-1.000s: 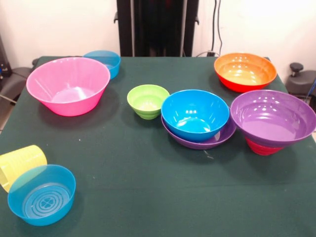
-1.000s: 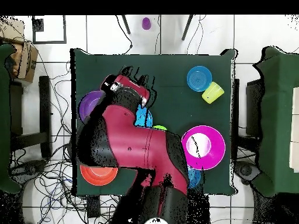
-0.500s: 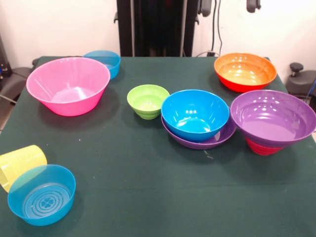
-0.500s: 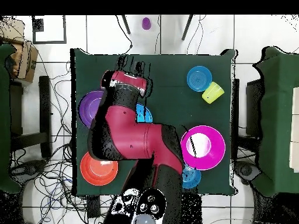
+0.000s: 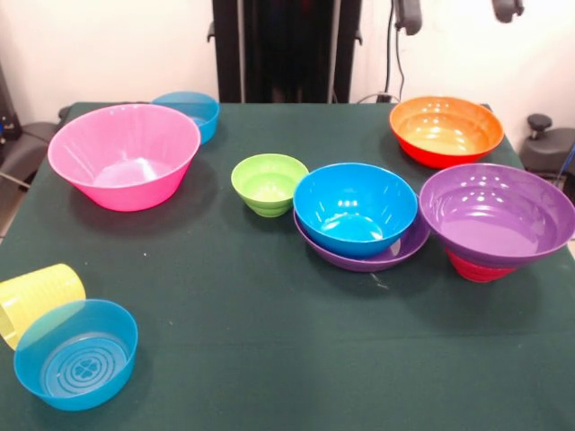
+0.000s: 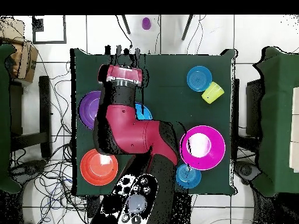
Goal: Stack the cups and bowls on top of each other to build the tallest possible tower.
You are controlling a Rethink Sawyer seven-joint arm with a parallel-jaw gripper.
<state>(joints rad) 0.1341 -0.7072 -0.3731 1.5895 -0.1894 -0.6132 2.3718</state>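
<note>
My gripper (image 5: 458, 11) shows only as two dark fingertips at the top edge, open and empty, above the orange bowl (image 5: 446, 127). From overhead the gripper (image 6: 122, 51) hangs near the table's far edge. A blue bowl (image 5: 355, 206) sits inside a wide purple bowl (image 5: 359, 259). Another purple bowl (image 5: 497, 211) rests on a red bowl (image 5: 476, 268). A green bowl (image 5: 269, 182) and a large pink bowl (image 5: 124, 154) stand alone. The ribbed yellow cup (image 5: 36, 298) lies on its side against a translucent blue bowl (image 5: 76, 352). A second translucent blue bowl (image 5: 190, 109) is behind the pink one.
The red arm (image 6: 125, 131) covers the table's middle in the overhead view, hiding the green bowl there. A small purple cup (image 6: 146, 23) lies off the table beyond its far edge. Cables run over the floor around the green table (image 5: 269, 341).
The arm has swung out over the table toward its far edge. In the front view the fingertips came into sight at the top and shifted right.
</note>
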